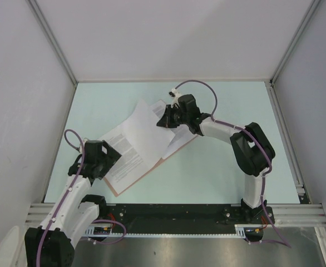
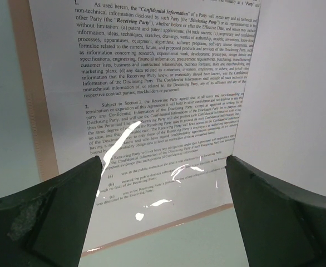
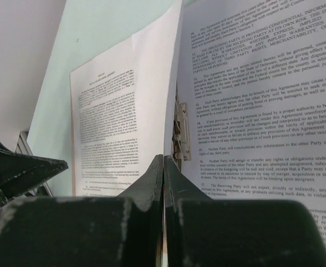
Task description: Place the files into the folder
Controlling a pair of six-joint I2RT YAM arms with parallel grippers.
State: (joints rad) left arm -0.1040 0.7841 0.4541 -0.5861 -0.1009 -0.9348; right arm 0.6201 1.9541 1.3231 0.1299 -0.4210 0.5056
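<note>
A pale green table [image 1: 224, 167] is seen from above, with two robot arms mounted at its near edge. A thin salmon-brown folder [image 2: 29, 83] lies flat and turned at an angle, left of the table's middle. The files [image 1: 131, 158] — white sheets printed with small black text — are stacked on it. Only a narrow strip of the folder shows along their near and left edges.

One sheet [image 1: 145, 125] stands raised above the far end of the stack, tilted, with its blank side turned up. It is pinched at its right side by the right gripper [image 3: 163, 161], whose jaws are pressed fully together on the paper. In the right wrist view this sheet is seen almost edge-on, rising from between the fingers [image 3: 143, 183]. A blank face is shown to the left and dense printed paragraphs to the right. Further left in that view, another printed sheet lies flat.

The left gripper [image 2: 163, 161] is held over the near left corner of the stack, its jaws spread wide with nothing between them. In the left wrist view the two dark fingers [image 2: 52, 217] are framed at the bottom corners. A printed page is seen below them — bright patches of glare are reflected on its lower part. Whether the fingertips touch the page cannot be told.
</note>
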